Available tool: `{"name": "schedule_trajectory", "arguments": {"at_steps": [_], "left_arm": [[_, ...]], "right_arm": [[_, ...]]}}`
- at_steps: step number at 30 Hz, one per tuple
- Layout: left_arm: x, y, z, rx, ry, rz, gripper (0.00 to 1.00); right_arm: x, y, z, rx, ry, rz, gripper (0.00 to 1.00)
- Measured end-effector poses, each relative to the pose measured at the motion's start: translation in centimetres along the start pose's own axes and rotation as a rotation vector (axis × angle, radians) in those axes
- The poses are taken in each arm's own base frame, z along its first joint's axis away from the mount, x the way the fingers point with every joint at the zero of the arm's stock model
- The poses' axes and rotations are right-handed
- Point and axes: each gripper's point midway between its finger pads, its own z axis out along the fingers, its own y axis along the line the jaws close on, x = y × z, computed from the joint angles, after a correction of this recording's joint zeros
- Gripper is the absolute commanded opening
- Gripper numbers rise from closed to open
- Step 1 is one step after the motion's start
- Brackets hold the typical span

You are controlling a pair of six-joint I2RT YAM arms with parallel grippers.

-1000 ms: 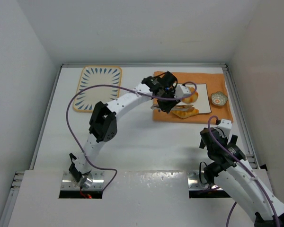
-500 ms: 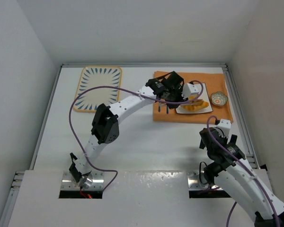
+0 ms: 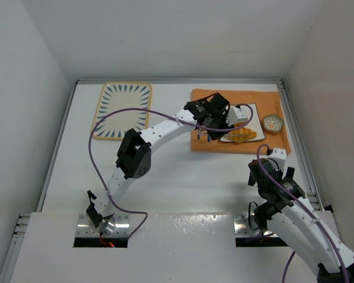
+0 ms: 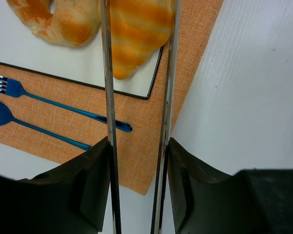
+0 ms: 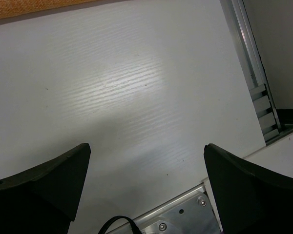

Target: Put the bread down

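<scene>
White worktop (image 3: 165,171), orange mat (image 4: 136,146): oval loaf (image 4: 136,29) lies on the plate (image 4: 19,48) beside the bun (image 4: 58,19), left end effector (image 4: 139,14) blades flanking it; whether they clamp it is indeterminate. Advise spreading fully, then lifting straight clear. Right end effector (image 5: 146,170) gapes, empty.

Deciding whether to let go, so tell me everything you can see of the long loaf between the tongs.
The long loaf is golden-brown with paler bands across its crust, tapering to a rounded tip. It is over the white plate, tip towards the plate's dark-rimmed corner, beside the round bun. The two metal blades of the tongs, held in the left claw, flank its sides; whether they press it cannot be told.
</scene>
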Motion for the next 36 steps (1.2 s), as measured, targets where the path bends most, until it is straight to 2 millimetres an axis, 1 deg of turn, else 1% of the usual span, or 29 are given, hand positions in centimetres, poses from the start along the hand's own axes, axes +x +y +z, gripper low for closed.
{"name": "schedule_trajectory", "arguments": {"at_steps": [2,4,6,8,11,13,14,15,16,17,18,20,22,23,24,25,26,27,28,30,31,32,33,34,36], "left_arm": [[-0.5,0.1,-0.4,-0.004,-0.012,-0.005,0.5],[-1.1,0.6,-1.3,-0.016,-0.031,-0.016,0.5],[-2.1,1.0,-2.7,-0.028,-0.06,-0.03,0.5],[-3.6,1.7,-4.8,-0.046,-0.106,-0.05,0.49],[-5.1,4.0,-8.8,-0.098,-0.176,-0.101,0.44],[-5.5,6.5,-12.3,-0.154,-0.225,-0.148,0.42],[-5.3,7.8,-14.2,-0.182,-0.244,-0.177,0.42],[-4.9,9.1,-16.2,-0.214,-0.26,-0.204,0.4],[-4.1,11.1,-18.5,-0.261,-0.278,-0.241,0.38],[-3.0,12.7,-20.5,-0.3,-0.287,-0.277,0.37],[-1.3,14.5,-22.8,-0.352,-0.289,-0.32,0.37],[3.5,18.2,-27.5,-0.473,-0.275,-0.424,0.35],[9.3,20.8,-31.8,-0.605,-0.229,-0.537,0.35],[12.9,22.1,-34.1,-0.683,-0.206,-0.605,0.35],[16.4,22.4,-35.9,-0.742,-0.177,-0.666,0.35],[20.4,22.3,-37.4,-0.802,-0.126,-0.74,0.35],[24.1,22.0,-38.7,-0.855,-0.085,-0.809,0.35],[28.0,21.2,-39.6,-0.9,-0.042,-0.879,0.35],[31.4,20.0,-40.1,-0.928,0.007,-0.948,0.35],[38.2,16.9,-40.2,-0.971,0.11,-1.089,0.35],[41.1,15.0,-39.7,-0.967,0.164,-1.158,0.35],[43.6,13.3,-39.1,-0.959,0.213,-1.222,0.35],[45.7,11.7,-38.5,-0.949,0.253,-1.275,0.37],[47.2,10.2,-37.8,-0.93,0.286,-1.318,0.37],[49.4,8.2,-37.1,-0.908,0.33,-1.384,0.37]], "right_arm": [[0.1,0.2,0.0,-0.008,0.006,-0.008,0.99],[0.0,0.4,0.1,-0.014,0.009,-0.015,0.99],[0.0,0.5,0.1,-0.019,0.01,-0.022,0.99],[-0.1,0.7,0.1,-0.027,0.014,-0.03,0.99],[-0.6,1.0,0.0,-0.044,0.004,-0.044,0.99],[-1.2,1.3,-0.1,-0.058,-0.004,-0.061,0.97],[-1.5,1.5,-0.3,-0.071,-0.009,-0.079,0.96],[-1.9,1.8,-0.4,-0.085,-0.013,-0.091,0.95],[-2.4,2.1,-0.5,-0.1,-0.018,-0.109,0.92],[-2.9,2.5,-0.6,-0.116,-0.022,-0.128,0.91],[-3.7,2.8,-0.9,-0.131,-0.026,-0.147,0.91],[-5.0,3.4,-1.3,-0.152,-0.041,-0.162,0.91],[-6.4,3.9,-1.6,-0.169,-0.064,-0.163,0.93],[-6.9,4.2,-1.7,-0.179,-0.073,-0.162,0.94],[-7.2,4.5,-1.8,-0.188,-0.079,-0.16,0.94],[-7.3,4.6,-1.7,-0.193,-0.08,-0.161,0.96],[-7.3,4.8,-1.7,-0.198,-0.078,-0.162,0.96],[-7.2,5.0,-1.7,-0.204,-0.073,-0.164,0.96],[-7.1,5.2,-1.6,-0.211,-0.067,-0.167,0.96],[-6.9,5.5,-1.5,-0.224,-0.055,-0.17,0.96],[-6.7,5.7,-1.5,-0.231,-0.047,-0.171,0.96],[-6.5,5.9,-1.4,-0.237,-0.04,-0.172,0.96],[-6.3,6.0,-1.4,-0.243,-0.034,-0.174,0.96],[-6.2,6.2,-1.4,-0.251,-0.028,-0.172,0.96],[-6.0,6.4,-1.5,-0.266,-0.021,-0.169,0.97]]}}
